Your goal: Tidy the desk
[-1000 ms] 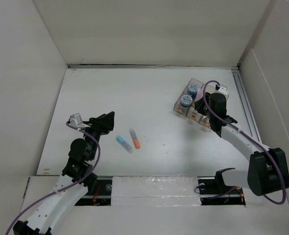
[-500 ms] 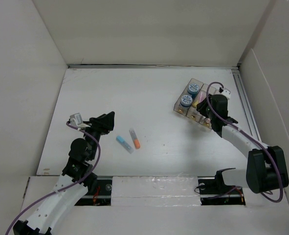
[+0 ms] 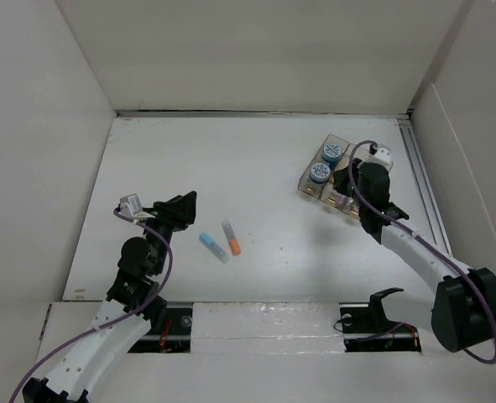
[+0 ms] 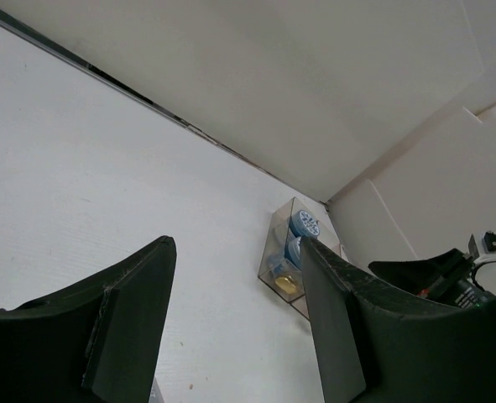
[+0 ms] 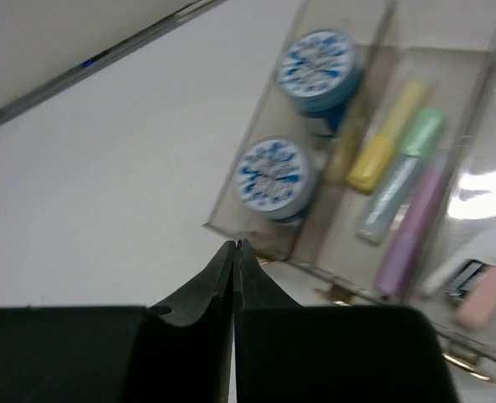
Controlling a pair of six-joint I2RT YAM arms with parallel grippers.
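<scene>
**Two loose markers out, tray side getting crowded**

Top view: got the desk [image 3: 231,159] filling the frame, boxed in along the far, left and right edges. Clear tray [image 3: 308,186] toward the far right corner, blue tubs [image 3: 319,172] inside. Blue marker [image 3: 213,246] and orange marker [image 3: 232,238] side by side, just apart, near the near edge, left of middle. Left gripper [image 3: 185,206] right beside them, right gripper [image 3: 352,191] over the tray. Probably a job for the left one. Drop straight down on the orange marker, pinch across the barrel at mid-length, and don't nudge the blue one. Loads of open room through the middle for the carry. Tight only by the right edge and around the tray.

Left wrist: left gripper [image 4: 235,252] spread wide, holding nothing, tray [image 4: 268,260] far ahead.

Right wrist: right gripper [image 5: 234,248] pinched fully together, nothing between, tips above the tray [image 5: 315,260] wall near a tub. Middle slot holding a yellow marker [image 5: 386,143] plus others, so aim for the leftover gap. Get the right arm out of the way first.
</scene>
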